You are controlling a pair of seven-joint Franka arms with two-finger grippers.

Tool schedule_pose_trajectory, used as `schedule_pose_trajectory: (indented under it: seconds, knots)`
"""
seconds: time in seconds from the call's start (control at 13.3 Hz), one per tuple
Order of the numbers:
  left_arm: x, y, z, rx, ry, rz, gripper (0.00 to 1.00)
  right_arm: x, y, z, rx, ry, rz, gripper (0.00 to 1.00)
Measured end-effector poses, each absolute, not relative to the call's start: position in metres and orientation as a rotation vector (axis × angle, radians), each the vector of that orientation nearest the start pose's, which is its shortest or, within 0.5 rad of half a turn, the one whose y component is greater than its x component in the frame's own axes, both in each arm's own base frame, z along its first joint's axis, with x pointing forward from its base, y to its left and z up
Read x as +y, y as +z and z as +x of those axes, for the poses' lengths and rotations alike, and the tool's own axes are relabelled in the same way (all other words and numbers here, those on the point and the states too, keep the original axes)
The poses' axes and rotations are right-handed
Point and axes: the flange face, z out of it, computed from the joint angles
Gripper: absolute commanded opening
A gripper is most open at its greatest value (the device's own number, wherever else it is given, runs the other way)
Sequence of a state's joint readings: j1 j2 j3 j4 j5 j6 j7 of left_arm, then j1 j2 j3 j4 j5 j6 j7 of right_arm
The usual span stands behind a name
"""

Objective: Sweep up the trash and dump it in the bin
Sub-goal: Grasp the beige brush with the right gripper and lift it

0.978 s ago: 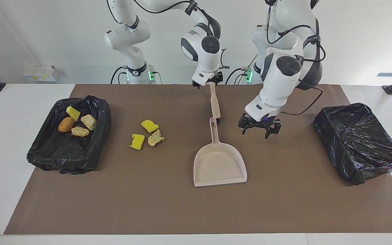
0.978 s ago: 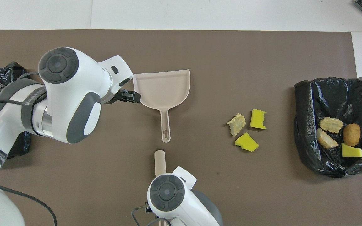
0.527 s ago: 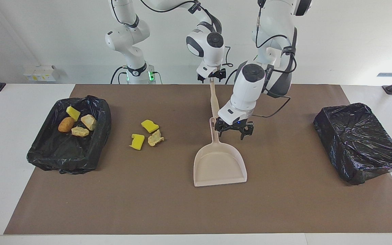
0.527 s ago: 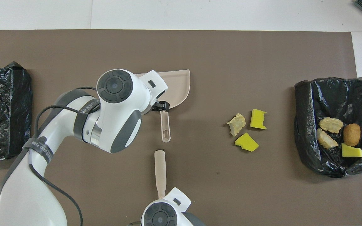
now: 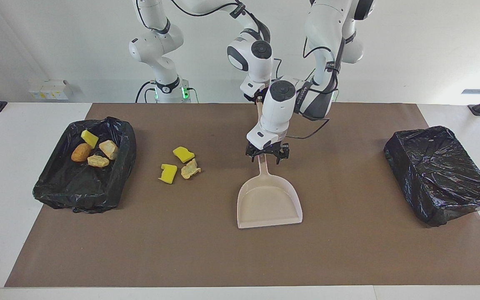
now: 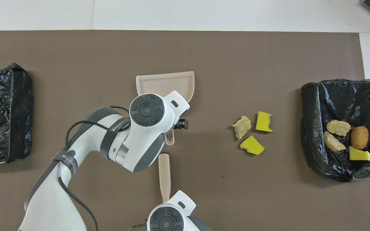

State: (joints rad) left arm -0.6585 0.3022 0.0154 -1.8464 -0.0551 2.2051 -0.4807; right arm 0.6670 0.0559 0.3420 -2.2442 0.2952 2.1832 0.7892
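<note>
The left gripper (image 5: 267, 155) hangs over the handle of the beige dustpan (image 5: 269, 203), low above it, its jaws spread wide to either side of the handle's upper end and holding nothing. In the overhead view the left arm's wrist hides the fingers and most of the handle, so whether a finger touches the plastic cannot be told. The dustpan lies flat on the brown mat (image 5: 348, 250) near the middle of the table, its handle pointing toward the robots.

The right gripper (image 5: 259, 97) is over the table's edge nearest the robots, closed on the end of the beige brush handle (image 6: 164, 175); the handle runs from it toward the dustpan's handle.

Three pieces of loose trash lie on the mat toward the right arm's end of the table: two yellow sponge chunks (image 5: 183, 154) (image 5: 168, 173) and a tan lump (image 5: 190, 169), close together. Four more scraps (image 5: 94, 152) sit inside the black-lined bin (image 5: 111, 191) at that end. A second black-lined bin (image 5: 440, 175) stands at the left arm's end.
</note>
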Motion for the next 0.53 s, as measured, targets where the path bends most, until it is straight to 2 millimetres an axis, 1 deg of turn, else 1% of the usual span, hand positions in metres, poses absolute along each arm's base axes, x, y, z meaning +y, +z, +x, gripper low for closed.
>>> schedule_pose_trajectory:
  seconds: [0.08, 0.3, 0.45, 0.53]
  knots:
    - [-0.383, 0.367, 0.501, 0.201, -0.031, -3.202, 0.78, 0.443, 0.336, 0.268, -0.053, 0.409, -3.047, 0.0]
    - [-0.385, 0.367, 0.496, 0.134, 0.005, -3.233, 0.2, 0.44, 0.337, 0.276, -0.045, 0.404, -3.046, 0.0]
    - [-0.385, 0.366, 0.494, 0.115, 0.014, -3.237, 0.12, 0.43, 0.344, 0.288, -0.035, 0.411, -3.065, 0.0]
    - [-0.385, 0.365, 0.494, 0.112, 0.017, -3.236, 0.05, 0.419, 0.355, 0.297, -0.046, 0.421, -3.078, 0.0]
